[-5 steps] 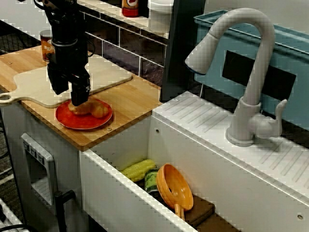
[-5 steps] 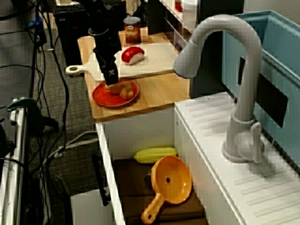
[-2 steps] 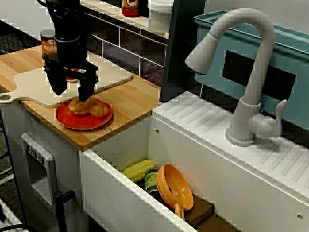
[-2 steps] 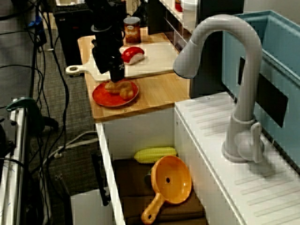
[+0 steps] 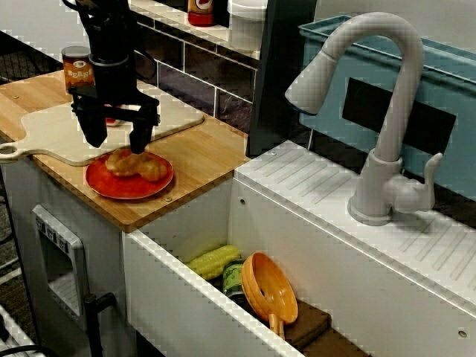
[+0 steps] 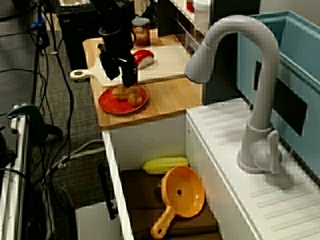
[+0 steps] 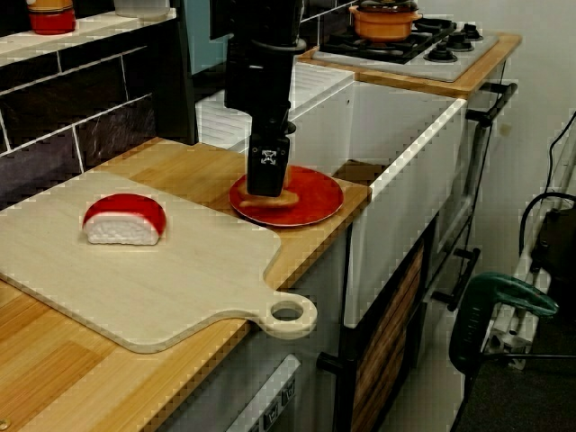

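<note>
The light wooden countertop (image 5: 204,152) carries everything here. The pale wooden cutting board with a holed handle (image 5: 48,134) lies behind and to one side of the jaws. The black gripper (image 5: 117,141) hangs with its jaws spread wide and gripping nothing, fingertips pointing down. Directly beneath them sits the round red plate (image 5: 111,186). The golden-brown pastry (image 5: 137,166) rests on that plate, just under the gap between the fingers. In the front view over the sink one fingertip stands very close to its top; whether they touch I cannot tell. The red and white sushi piece (image 7: 124,219) lies on the board, well apart from the jaws.

The step in hand looks like lining up to grasp the pastry. To do it well, I would keep the jaws fully apart and line up over the pastry, then move down around it. Any sideways drift could let the near fingertip drag the pastry across the plate or nudge the plate toward the counter edge.

A second ago the fingers stood close together, low on the pastry. By 0.4 s ago they had parted. Now they sit at about the same height, turned a little and slightly farther along the plate. The pastry and plate have stayed where they were.
</note>
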`<state>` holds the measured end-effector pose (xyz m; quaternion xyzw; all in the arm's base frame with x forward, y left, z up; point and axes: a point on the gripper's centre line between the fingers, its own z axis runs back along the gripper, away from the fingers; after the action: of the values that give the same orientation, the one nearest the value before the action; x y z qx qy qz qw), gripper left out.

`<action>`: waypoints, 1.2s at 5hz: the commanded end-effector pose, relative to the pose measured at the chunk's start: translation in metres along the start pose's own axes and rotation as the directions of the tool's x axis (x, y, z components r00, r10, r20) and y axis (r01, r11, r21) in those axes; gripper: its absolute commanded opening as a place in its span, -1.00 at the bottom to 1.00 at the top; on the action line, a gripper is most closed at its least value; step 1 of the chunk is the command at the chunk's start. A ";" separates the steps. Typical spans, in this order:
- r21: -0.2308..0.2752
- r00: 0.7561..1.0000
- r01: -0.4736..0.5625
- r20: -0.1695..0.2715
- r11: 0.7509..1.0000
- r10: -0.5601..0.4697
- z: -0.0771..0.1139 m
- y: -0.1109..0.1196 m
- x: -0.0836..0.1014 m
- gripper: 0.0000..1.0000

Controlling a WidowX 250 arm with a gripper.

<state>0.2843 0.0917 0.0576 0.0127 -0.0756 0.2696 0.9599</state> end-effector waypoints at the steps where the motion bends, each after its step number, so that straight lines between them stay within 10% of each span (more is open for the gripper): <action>1: -0.029 0.998 -0.038 0.054 0.999 0.040 0.022 -0.011 0.000 1.00; 6: -0.054 0.939 -0.343 -0.004 0.938 0.343 0.002 -0.025 -0.001 1.00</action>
<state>0.2888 0.0663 0.0472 -0.0284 -0.0671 0.4307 0.8996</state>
